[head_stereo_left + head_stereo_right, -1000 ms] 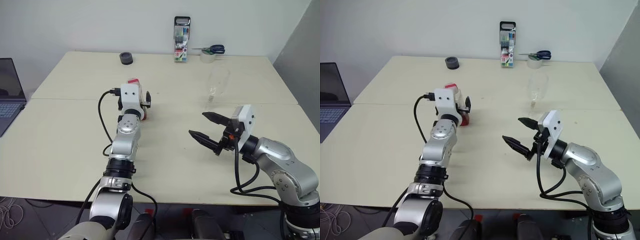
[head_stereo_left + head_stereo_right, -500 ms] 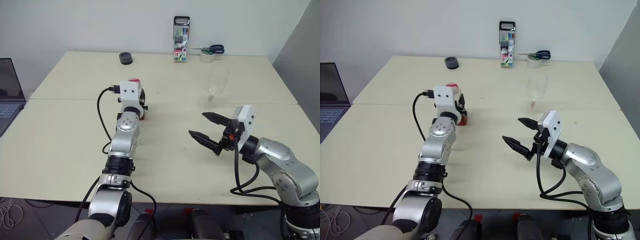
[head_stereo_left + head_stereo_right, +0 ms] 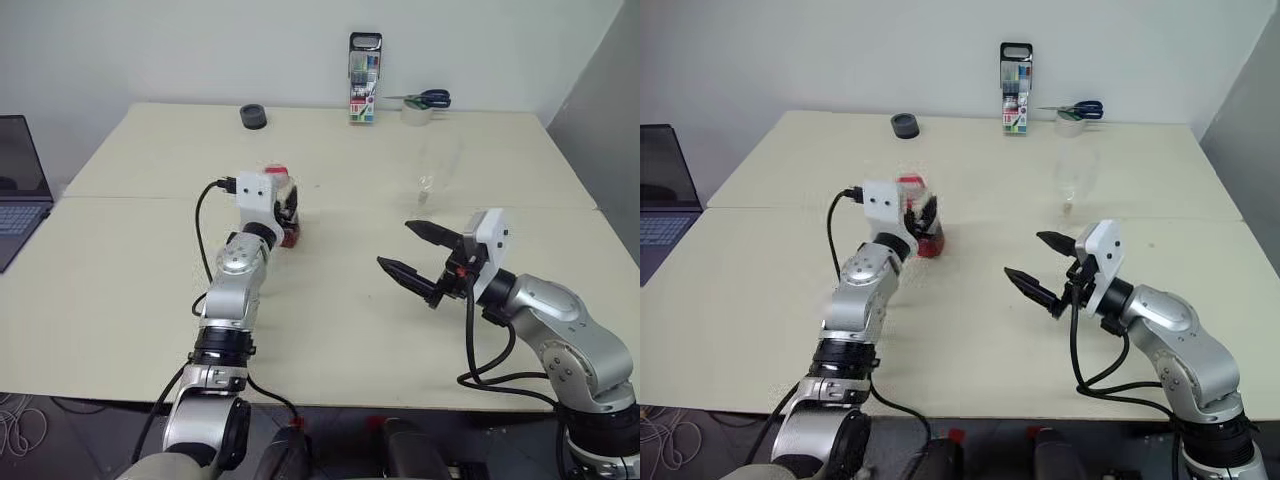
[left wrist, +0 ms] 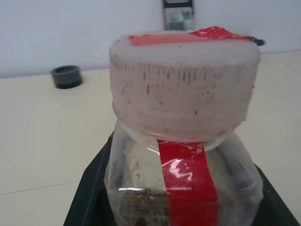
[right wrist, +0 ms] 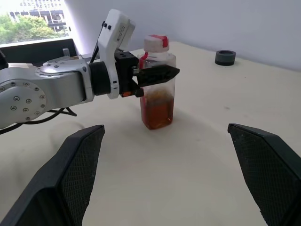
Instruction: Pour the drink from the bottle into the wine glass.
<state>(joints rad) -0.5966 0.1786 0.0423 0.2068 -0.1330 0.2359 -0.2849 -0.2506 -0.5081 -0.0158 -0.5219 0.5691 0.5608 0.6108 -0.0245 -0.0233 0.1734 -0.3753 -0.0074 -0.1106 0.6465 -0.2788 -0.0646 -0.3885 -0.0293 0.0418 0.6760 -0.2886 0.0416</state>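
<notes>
A: Which step are we in?

B: The grasp, I'd say. The left end effector [image 5: 157,74] is pinching the bottle [image 5: 157,89] on its upper body, just under the cap, one black finger on either side. The bottle stands upright on the desk [image 3: 330,330], and the drink [image 5: 156,112] fills only its lower part.

A: And the other arm?

B: The right end effector [image 3: 412,253] hangs above the desk with its fingers spread wide, gripping nothing, well apart from the left one and nearer the robot.

A: Where's the wine glass?

B: The wine glass [image 3: 1072,178] stands beyond the right end effector, farther out on the desk, and off to the right of the left one. Nothing lies between bottle and glass.

A: So what does the next move call for?

B: In my judgement, lifting the bottle clear and carrying it across to the glass. The cap looks to be still on, so it would have to come off before any pouring; the free right end effector seems placed for that.
</notes>
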